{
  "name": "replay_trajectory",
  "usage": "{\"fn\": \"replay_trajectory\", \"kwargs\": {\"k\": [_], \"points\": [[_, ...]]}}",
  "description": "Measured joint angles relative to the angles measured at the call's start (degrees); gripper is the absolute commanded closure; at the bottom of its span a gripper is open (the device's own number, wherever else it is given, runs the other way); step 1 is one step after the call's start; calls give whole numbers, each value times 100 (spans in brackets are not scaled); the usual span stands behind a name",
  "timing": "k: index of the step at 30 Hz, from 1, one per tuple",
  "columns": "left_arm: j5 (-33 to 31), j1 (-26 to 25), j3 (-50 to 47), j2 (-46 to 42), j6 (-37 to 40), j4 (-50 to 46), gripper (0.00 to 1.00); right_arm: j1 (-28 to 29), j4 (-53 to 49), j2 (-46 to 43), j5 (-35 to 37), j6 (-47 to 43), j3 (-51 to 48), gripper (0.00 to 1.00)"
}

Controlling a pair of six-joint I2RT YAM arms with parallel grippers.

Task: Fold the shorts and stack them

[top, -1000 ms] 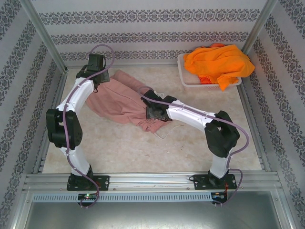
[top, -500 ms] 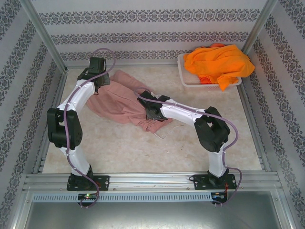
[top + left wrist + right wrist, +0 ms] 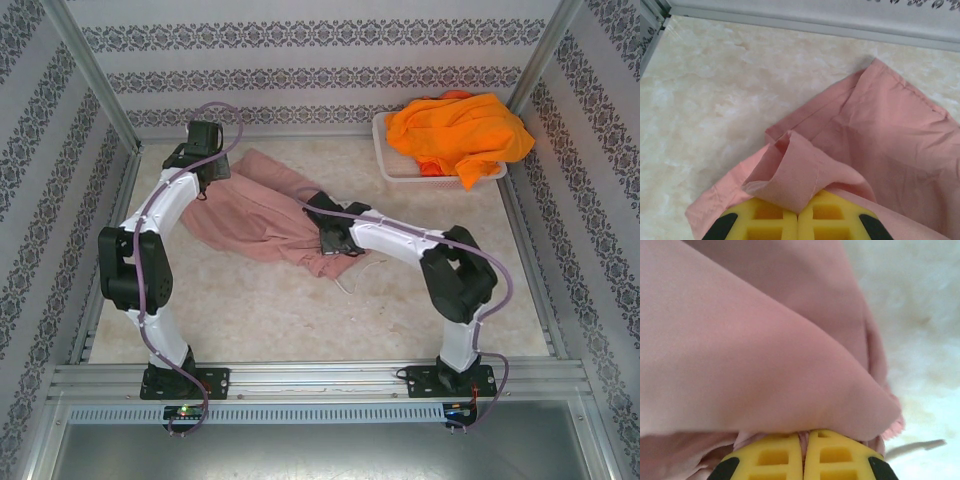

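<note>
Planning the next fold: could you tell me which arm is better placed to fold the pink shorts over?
Probably right: the right gripper holds the pink shorts at their near end; the left gripper pinches the far corner by the wall.

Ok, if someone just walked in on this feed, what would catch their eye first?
The bright orange shorts heaped over the white basket at the far right corner stand out most. Next come the dusty pink shorts spread mid-table, with the left gripper pinching a fold at their far left end and the right gripper shut on cloth at their near right end.
</note>
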Motion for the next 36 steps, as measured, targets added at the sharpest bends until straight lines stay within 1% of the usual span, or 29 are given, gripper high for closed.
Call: {"fn": "replay_trajectory", "kwargs": {"k": [3, 5, 8, 11, 14, 20, 27, 30, 32, 34, 36], "points": [[76, 138, 68, -236, -11, -96, 100, -306, 33, -776, -105, -531, -24, 100], [166, 297, 254, -452, -50, -192, 100, -669, 96, -1399, -345, -994, 63, 100], [269, 463, 627, -826, -114, -289, 100, -1213, 262, -2103, -730, -1659, 446, 100], [332, 496, 935, -1335, -177, -293, 100, -1602, 437, -2531, -1152, -2133, 820, 100], [400, 490, 1172, -1869, -240, -293, 100, -1849, 509, -2739, -1709, -2474, 1154, 100], [391, 496, 1611, -2535, -306, -328, 100, -2092, 527, -2813, -2614, -2796, 1565, 100], [297, 503, 1906, -2771, -304, -527, 100, -2096, 623, -2964, -3244, -2824, 1628, 100], [289, 505, 1921, -2575, -306, -595, 100, -2096, 601, -2658, -3388, -2824, 1878, 100], [291, 505, 1982, -2258, -306, -601, 100, -2096, 573, -2212, -3432, -2824, 2258, 100], [291, 505, 2153, -1784, -310, -627, 100, -2096, 564, -1692, -3491, -2826, 2682, 100], [278, 505, 2540, -1172, -313, -730, 100, -2096, 501, -1093, -3526, -2826, 3213, 100]]}}
